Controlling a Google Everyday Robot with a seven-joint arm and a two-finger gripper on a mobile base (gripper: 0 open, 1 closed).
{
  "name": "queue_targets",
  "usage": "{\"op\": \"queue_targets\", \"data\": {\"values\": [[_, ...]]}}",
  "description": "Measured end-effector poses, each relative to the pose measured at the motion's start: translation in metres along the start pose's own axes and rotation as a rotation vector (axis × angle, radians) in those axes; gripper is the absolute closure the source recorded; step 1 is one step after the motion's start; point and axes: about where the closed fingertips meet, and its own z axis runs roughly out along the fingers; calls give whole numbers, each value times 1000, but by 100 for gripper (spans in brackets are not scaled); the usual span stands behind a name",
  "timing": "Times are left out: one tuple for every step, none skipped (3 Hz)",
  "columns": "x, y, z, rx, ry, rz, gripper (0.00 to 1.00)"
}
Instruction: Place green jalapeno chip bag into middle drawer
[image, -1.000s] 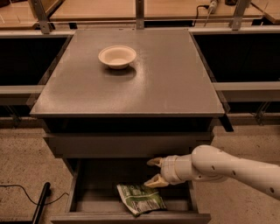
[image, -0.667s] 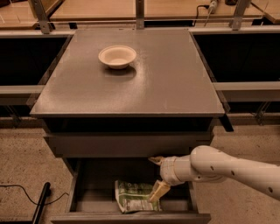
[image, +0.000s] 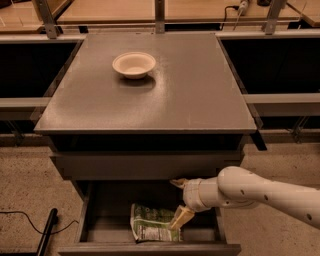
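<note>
You can see the green jalapeno chip bag (image: 150, 224) lying flat inside the open middle drawer (image: 84, 220), near its front, so the placing looks to me almost done. The gripper (image: 173, 204) hangs in the drawer at the bag's right edge, jaws apart and not clamped on it; the lower finger perhaps touches the bag. What is left, I think, is to lift the arm out. The closed drawer front (image: 150, 166) just above leaves little room. The cream bowl (image: 134, 65) on the desk (image: 200, 100) is well apart.
</note>
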Motion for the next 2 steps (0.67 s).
{"op": "queue_targets", "data": {"values": [[0, 1, -1, 2, 1, -1, 27], [-2, 36, -21, 50, 35, -13, 15]]}}
